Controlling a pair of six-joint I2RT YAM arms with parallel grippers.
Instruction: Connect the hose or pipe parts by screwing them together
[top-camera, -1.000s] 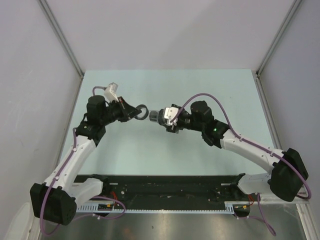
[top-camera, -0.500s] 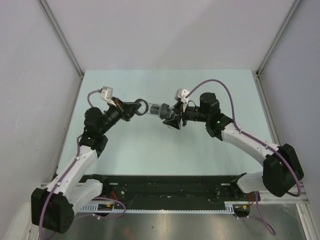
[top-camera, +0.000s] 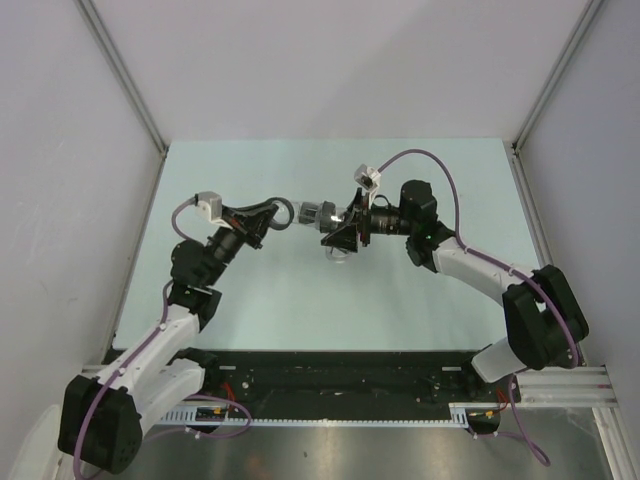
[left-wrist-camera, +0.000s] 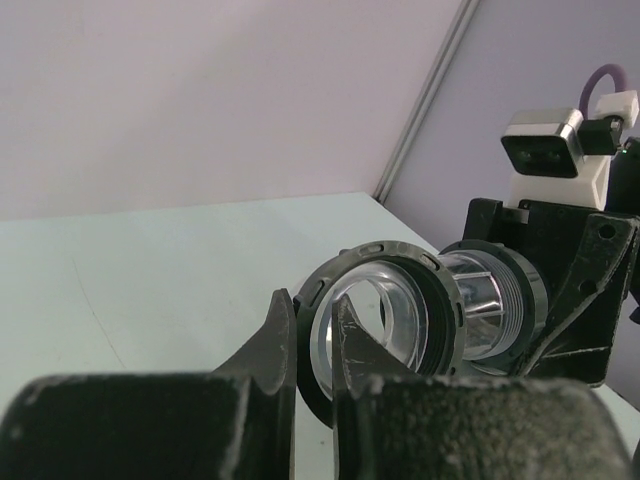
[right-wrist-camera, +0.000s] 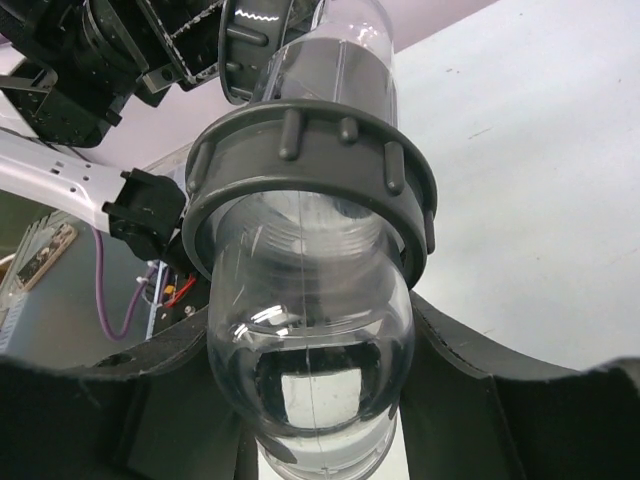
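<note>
Clear pipe (right-wrist-camera: 310, 300) pinched in right pincer (top-camera: 335, 226), dark ring (left-wrist-camera: 445, 312) pinched in left pincer (left-wrist-camera: 315, 325)

1 overhead view, 2 close wrist views share the fittings (right-wrist-camera: 310, 190).

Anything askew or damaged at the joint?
The ring is askew: the left gripper pinches the dark grey ribbed ring by its rim; right gripper clamps the clear plastic tube with a grey collar. The ring sits at a steep angle to the tube, not in line.
</note>
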